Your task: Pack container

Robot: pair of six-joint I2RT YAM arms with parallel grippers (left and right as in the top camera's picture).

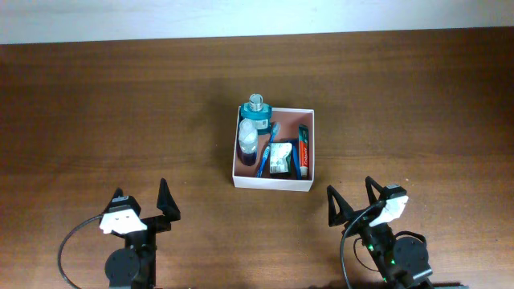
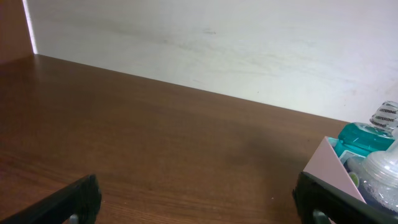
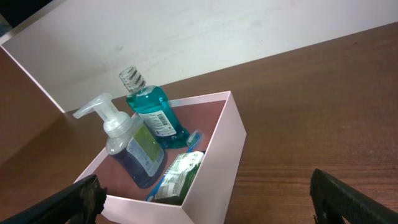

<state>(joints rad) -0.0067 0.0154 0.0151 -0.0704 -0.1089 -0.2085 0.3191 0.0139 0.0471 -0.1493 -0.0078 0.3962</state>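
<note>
Overhead, container (image 1: pixel 271 182) well inside table (image 1: pixel 96 96) edges, left gripper (image 1: pixel 141 189) wide, right gripper (image 1: pixel 349 186) wide, both apart from it.

The left gripper (image 1: pixel 142 199) sits below-left of the container (image 1: pixel 271 183), well apart, jaws spread wide and empty. The right gripper (image 1: pixel 351 199) sits below-right, nearer, likewise spread.
</note>
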